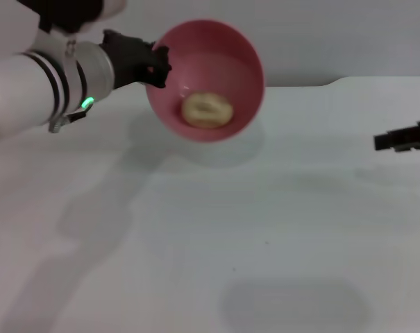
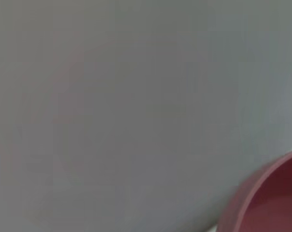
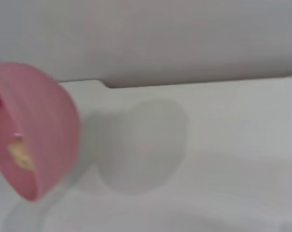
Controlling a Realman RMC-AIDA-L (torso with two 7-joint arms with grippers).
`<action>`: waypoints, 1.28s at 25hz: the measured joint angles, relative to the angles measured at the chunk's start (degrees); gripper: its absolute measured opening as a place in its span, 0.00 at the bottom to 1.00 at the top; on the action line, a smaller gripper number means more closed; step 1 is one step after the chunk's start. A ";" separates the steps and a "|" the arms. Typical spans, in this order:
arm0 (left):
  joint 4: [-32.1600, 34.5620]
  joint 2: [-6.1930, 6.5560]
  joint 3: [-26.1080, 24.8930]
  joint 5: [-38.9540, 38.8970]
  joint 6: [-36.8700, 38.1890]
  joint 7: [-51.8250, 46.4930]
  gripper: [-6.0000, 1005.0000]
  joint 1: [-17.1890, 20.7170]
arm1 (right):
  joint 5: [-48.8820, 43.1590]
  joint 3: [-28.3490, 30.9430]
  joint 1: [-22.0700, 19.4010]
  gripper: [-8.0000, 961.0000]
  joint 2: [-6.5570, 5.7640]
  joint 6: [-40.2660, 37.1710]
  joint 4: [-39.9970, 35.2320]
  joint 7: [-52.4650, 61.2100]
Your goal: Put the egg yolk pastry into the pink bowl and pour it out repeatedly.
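So I've got the left tool (image 1: 156, 67) clamped on the rim of the bowl (image 1: 223, 48), and the bowl is up off the table (image 1: 279, 229) and tipped hard, mouth facing toward me and up. The pastry (image 1: 207, 110) is sitting inside, slid down against the low side of the wall, just short of the lower rim. From the right wrist cam you can see the bowl (image 3: 44, 125) nearly on its side with the pastry (image 3: 20, 155) close to the lip.

What matters for the pour: the pastry lies on the far side of the bowl from the tool, lower and off to the right of the grip point. Its long axis runs roughly along the bowl's lower rim, so I'd guess it rolls or slides out sideways over the lip if I tilt more. It'd land on the table right under the bowl, about where the shadow is.

Left wrist cam only catches a bit of the bowl's edge (image 2: 261, 203), not much help.

Right tool (image 1: 402, 137) is moving well off to the bowl's right, up off the table. Can't tell whether it's open or closed.
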 joint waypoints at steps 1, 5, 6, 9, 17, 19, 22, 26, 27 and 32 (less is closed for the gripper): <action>-0.23 0.00 1.94 0.63 -4.15 1.03 0.00 1.08 | -0.01 0.20 -0.64 0.54 -0.18 -0.06 0.00 0.02; -3.13 -0.19 9.66 4.18 -20.11 4.50 0.00 4.56 | -0.03 1.20 -2.20 0.54 -0.45 -0.11 0.19 0.14; -3.85 -0.29 11.40 5.36 -23.75 5.24 0.00 5.02 | -0.04 1.46 -2.38 0.54 -0.45 -0.13 0.32 0.14; -7.38 -0.54 16.72 8.82 -34.90 9.53 0.00 5.75 | -0.05 1.85 -2.73 0.54 -0.46 -0.15 0.59 0.11; -19.70 -1.04 28.26 6.16 -59.54 38.75 0.00 4.28 | -0.06 1.92 -2.85 0.54 -0.46 -0.11 3.00 0.08; -22.38 -1.05 31.37 2.91 -66.74 45.79 0.00 3.58 | -0.06 1.97 -2.92 0.54 -0.55 0.00 3.39 0.10; -26.78 -1.06 36.21 -2.32 -76.17 54.20 0.00 2.05 | 0.00 2.03 -3.23 0.54 -0.50 0.09 3.58 0.22; -28.73 -1.07 39.53 -6.61 -79.24 58.35 0.00 0.99 | 0.32 2.05 -3.66 0.54 -0.11 0.41 3.63 0.27; -28.79 -1.06 39.65 -7.34 -79.28 58.05 0.00 0.86 | 0.34 2.06 -3.73 0.54 -0.04 0.42 3.64 0.27; -24.78 -0.84 36.25 -20.91 -76.83 53.37 0.00 0.65 | 0.51 1.70 -3.22 0.54 0.31 0.21 3.64 -0.36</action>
